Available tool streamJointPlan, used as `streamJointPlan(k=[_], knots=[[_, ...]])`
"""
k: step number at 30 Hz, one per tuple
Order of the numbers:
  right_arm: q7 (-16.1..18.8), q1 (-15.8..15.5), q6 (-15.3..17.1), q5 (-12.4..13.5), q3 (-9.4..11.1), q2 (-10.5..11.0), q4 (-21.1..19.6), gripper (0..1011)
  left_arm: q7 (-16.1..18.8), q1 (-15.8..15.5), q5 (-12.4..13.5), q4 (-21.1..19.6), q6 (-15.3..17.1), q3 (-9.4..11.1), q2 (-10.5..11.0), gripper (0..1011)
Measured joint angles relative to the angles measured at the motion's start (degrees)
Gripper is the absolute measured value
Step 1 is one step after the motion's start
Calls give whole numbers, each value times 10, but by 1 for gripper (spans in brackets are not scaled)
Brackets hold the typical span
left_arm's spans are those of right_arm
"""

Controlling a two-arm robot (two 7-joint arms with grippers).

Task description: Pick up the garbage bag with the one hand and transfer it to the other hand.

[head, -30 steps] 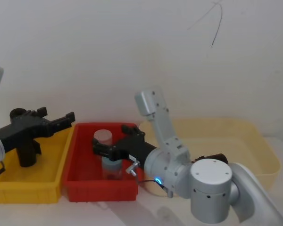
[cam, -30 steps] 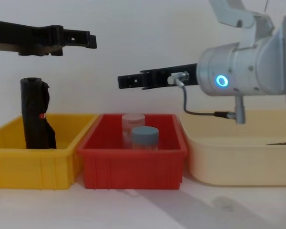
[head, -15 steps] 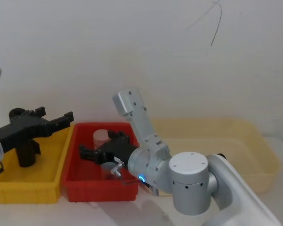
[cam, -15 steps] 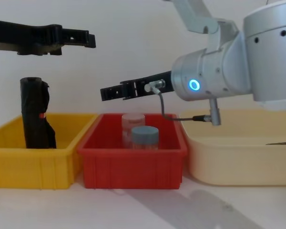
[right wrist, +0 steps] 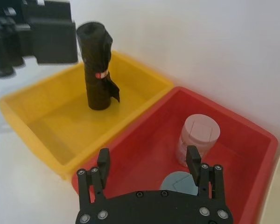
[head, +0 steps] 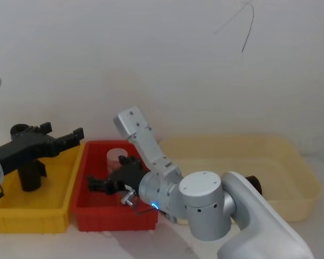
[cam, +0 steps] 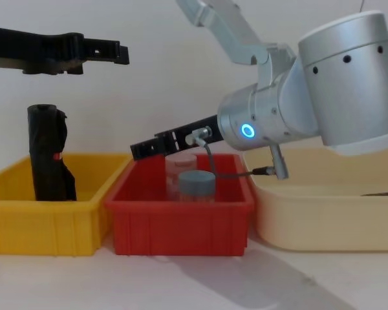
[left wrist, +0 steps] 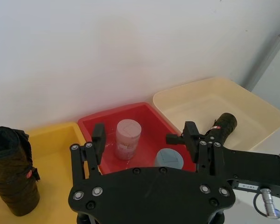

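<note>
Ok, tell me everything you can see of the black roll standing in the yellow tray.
The black roll is a thick cylinder of slightly glossy, crinkled plastic, with a small red mark on its side and a loose flap low down. It stands upright on the yellow tray's floor. Nothing grips it; the left pincer hangs higher up, apart.

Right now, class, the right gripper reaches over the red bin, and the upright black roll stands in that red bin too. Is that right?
Not quite. The upright black roll stands in the yellow bin, as the chest view shows. The right gripper does reach over the red bin.
</note>
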Motion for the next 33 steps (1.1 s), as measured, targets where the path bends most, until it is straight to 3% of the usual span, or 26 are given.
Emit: streamJointPlan(k=[17,33], knots=[[4,29,-19,-37,-20,11,59,1001,0,0,0,0,0,0,0,1001],[16,34,-6,-51,-21,23,73,1001,0,0,0,0,0,0,0,1001]])
